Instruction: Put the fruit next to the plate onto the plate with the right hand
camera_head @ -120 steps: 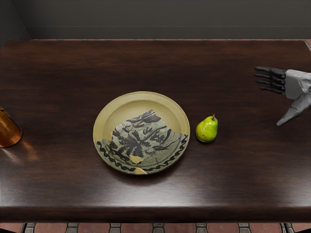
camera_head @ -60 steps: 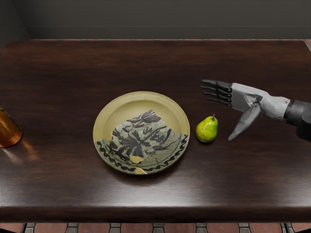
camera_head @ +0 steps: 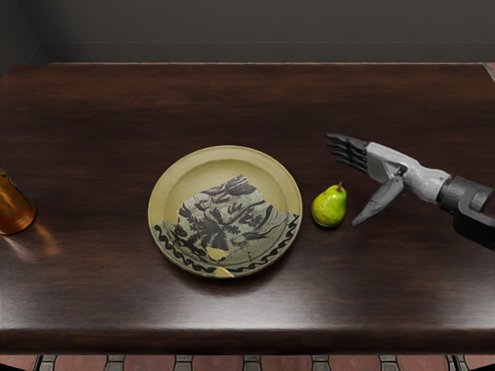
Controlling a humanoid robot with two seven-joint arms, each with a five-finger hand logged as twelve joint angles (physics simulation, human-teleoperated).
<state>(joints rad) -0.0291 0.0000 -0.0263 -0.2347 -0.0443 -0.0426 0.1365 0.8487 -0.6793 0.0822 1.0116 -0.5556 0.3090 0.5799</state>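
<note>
- The robot's grey-and-black, five-fingered right hand (camera_head: 380,164) comes in from the right edge and hovers above the table. Its dark forearm (camera_head: 468,205) runs off the picture's right side.
- The hand is wide open and holds nothing. Four black fingers (camera_head: 346,149) stretch straight out to the left, and the grey thumb (camera_head: 373,207) angles down and left, well apart from them.
- A small green pear with a short brown stem (camera_head: 329,206) stands upright on the table just left of the thumb tip. A sliver of dark wood shows between the two, and the fingers sit higher in the picture than the stem.
- The pear is just beside the right rim of a round, shallow, olive-yellow ceramic plate (camera_head: 209,164). It is on the table, not on the plate, with a narrow strip of table between them.
- The plate's nearer half carries a dark painted leaf pattern and a wavy border (the painted patch has a jagged upper edge).
- Everything rests on a dark, glossy wooden table (camera_head: 232,93).
- A copper-coloured metal cup (camera_head: 11,205) sits at the far left edge, partly cut off and well apart from the plate.
</note>
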